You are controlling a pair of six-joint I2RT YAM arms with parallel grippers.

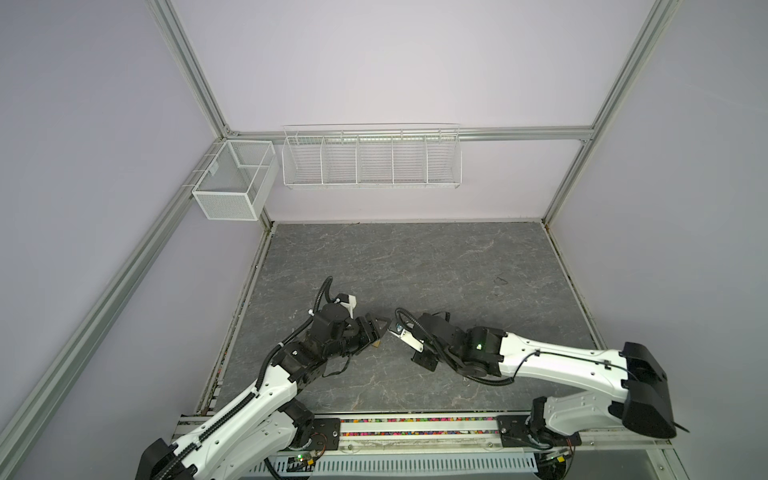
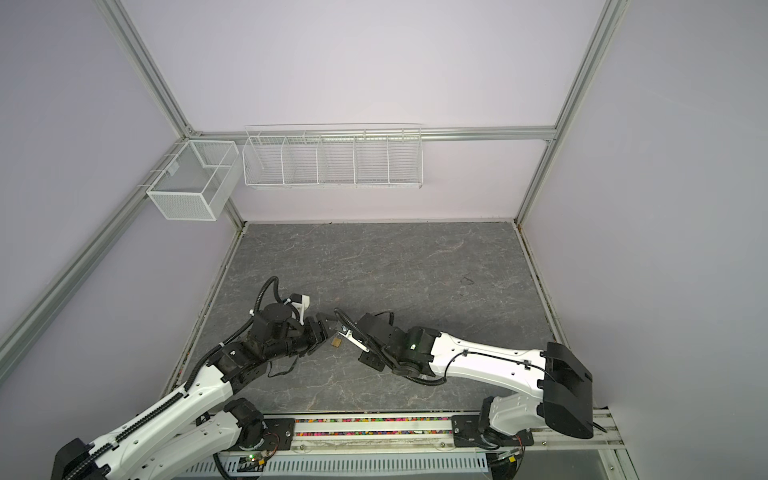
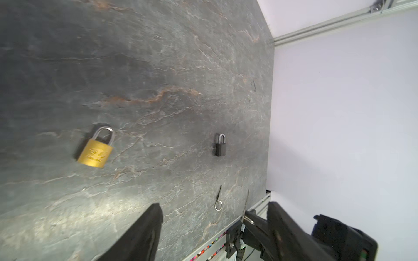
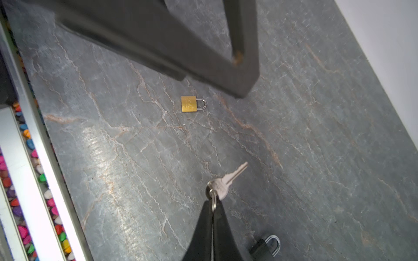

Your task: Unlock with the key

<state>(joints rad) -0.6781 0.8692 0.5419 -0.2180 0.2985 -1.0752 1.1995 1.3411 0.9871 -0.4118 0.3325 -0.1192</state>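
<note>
1. The right hand (image 4: 212, 208) is pinched tight on the key ring (image 4: 211, 192), not on the key (image 4: 230, 178) itself, which hangs loose above the tabletop (image 4: 316, 158). I reckon the key can swivel away the moment anything touches it.
2. The left hand (image 2: 326, 327) has its fingers apart, just beside the key. If it closes off-centre, it could knock the key aside or catch the other hand's tips.
3. The brass padlock (image 4: 191, 104) lies flat and loose nearby, with the black padlock (image 3: 220, 145) well apart from it. Nothing holds either one, so a pushed key would likely just shove the lock along.
4. I can't tell which lock this key fits. A second, dark key (image 3: 219, 197) lies on the tabletop too, so a mismatch is possible.
</note>
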